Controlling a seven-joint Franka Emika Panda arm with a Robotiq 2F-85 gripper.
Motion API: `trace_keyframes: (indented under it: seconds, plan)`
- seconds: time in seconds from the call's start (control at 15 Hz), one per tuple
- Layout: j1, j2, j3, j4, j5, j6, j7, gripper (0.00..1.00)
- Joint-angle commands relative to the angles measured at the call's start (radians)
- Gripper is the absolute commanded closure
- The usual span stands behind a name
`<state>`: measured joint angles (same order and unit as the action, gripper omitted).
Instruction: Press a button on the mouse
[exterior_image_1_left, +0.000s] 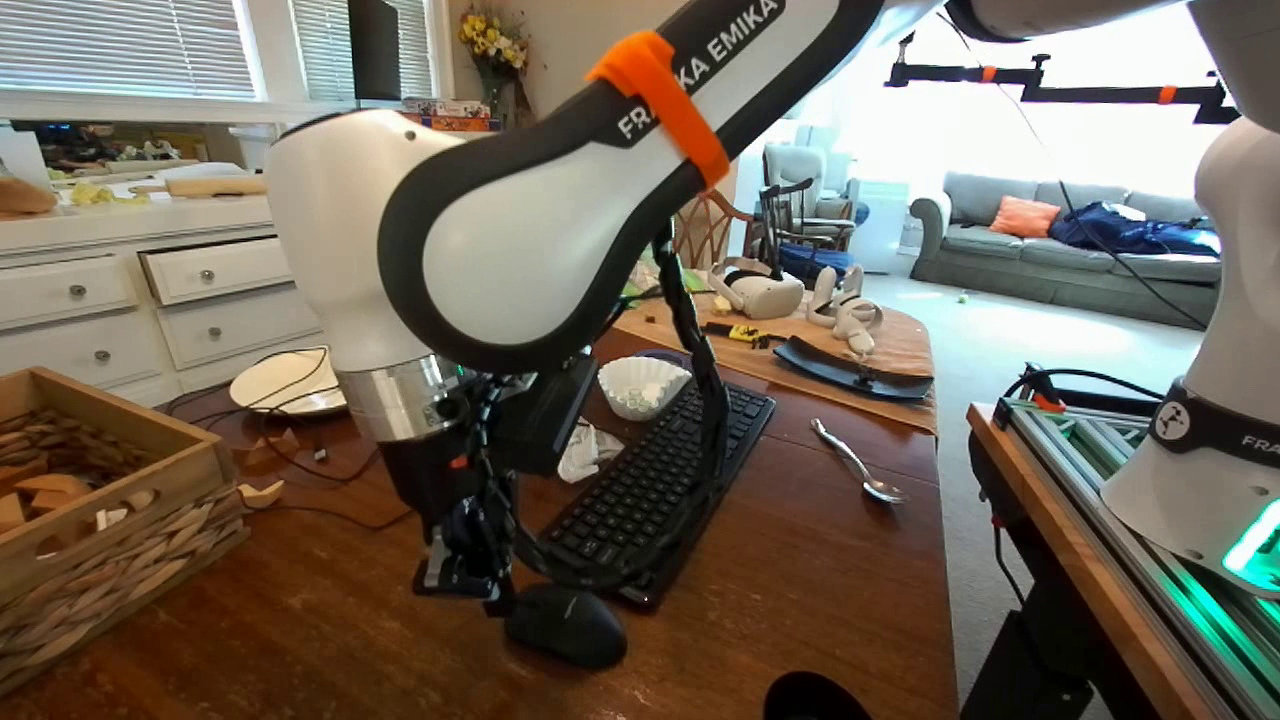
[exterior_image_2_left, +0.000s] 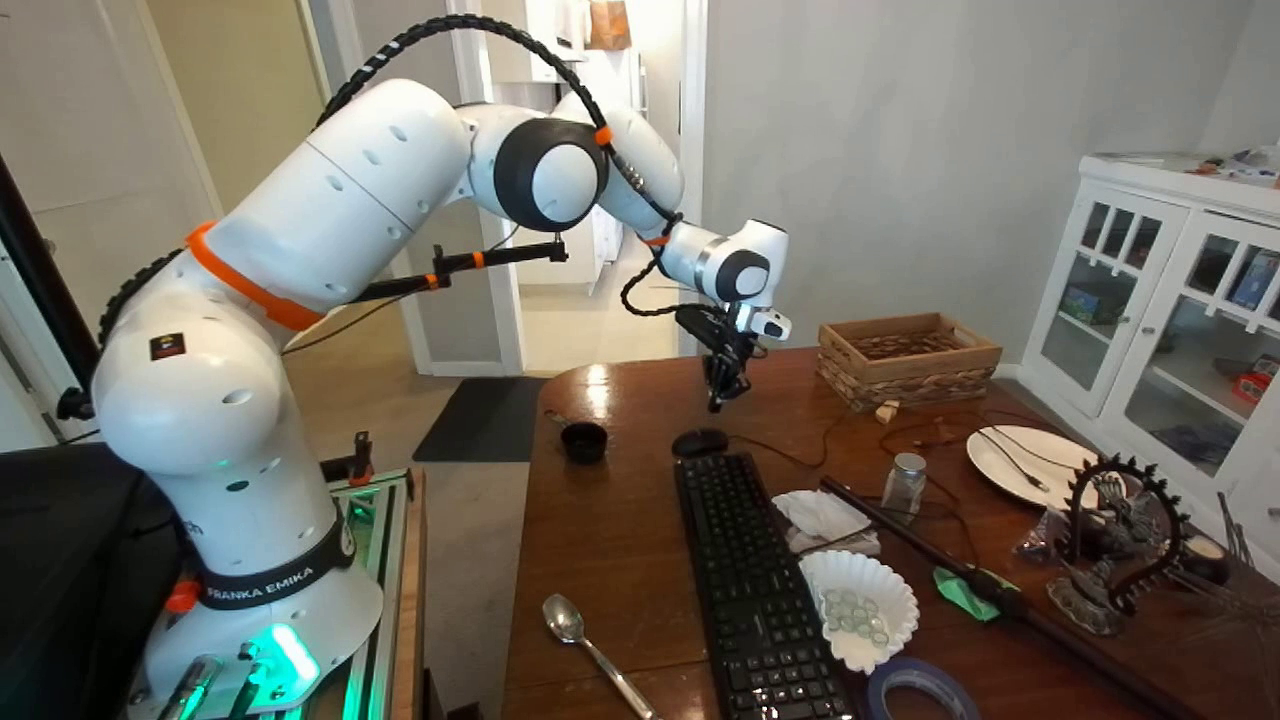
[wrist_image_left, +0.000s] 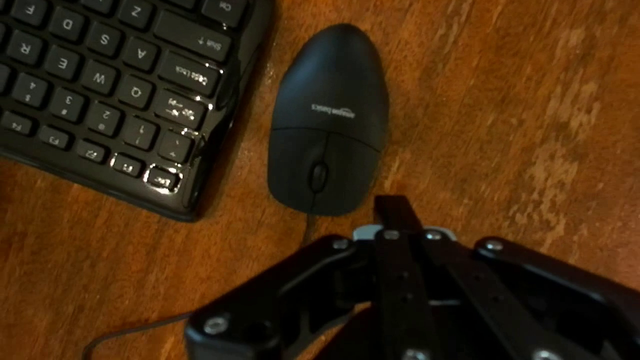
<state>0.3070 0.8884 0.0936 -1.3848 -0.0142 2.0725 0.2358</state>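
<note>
The black mouse (wrist_image_left: 330, 120) lies on the wooden table in the upper middle of the wrist view. Its two buttons and scroll wheel face my gripper, and its thin cord runs down under the gripper. The mouse also shows in both exterior views (exterior_image_1_left: 567, 628) (exterior_image_2_left: 699, 443). My gripper (wrist_image_left: 397, 215) is shut with nothing visible between its fingers. In the wrist view its tip is just beyond the mouse's button end, toward the lower right. In an exterior view the gripper (exterior_image_2_left: 714, 405) is above the table behind the mouse. In an exterior view its tip (exterior_image_1_left: 498, 605) overlaps the mouse's edge; contact cannot be told.
A long black keyboard (wrist_image_left: 100, 95) lies beside the mouse. A small black cup (exterior_image_2_left: 584, 442) and a spoon (exterior_image_2_left: 600, 650) are on the table (exterior_image_2_left: 610, 540). A wicker box (exterior_image_2_left: 908, 360), a white plate (exterior_image_2_left: 1010, 465) and a white fluted bowl (exterior_image_2_left: 860, 610) stand farther off.
</note>
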Motion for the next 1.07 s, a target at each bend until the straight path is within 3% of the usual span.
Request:
trace_keyframes:
  seconds: [0.0,0.07,0.13,0.2,0.73,0.87,1.0]
  plan:
    - [0.022,-0.048,-0.013,-0.018,-0.018,-0.025,0.03,1.0]
    - [0.025,-0.065,-0.014,-0.027,-0.019,-0.024,0.04,1.0]
    - [0.028,-0.082,-0.019,-0.039,-0.02,-0.009,0.059,0.74]
    - [0.029,-0.103,-0.019,-0.054,-0.018,0.003,0.074,0.73]
    - [0.043,-0.331,-0.05,-0.264,-0.037,0.04,0.227,0.14]
    - [0.04,-0.4,-0.052,-0.347,-0.044,0.057,0.271,0.01]
    - [0.035,-0.473,-0.057,-0.435,-0.059,0.08,0.308,0.0]
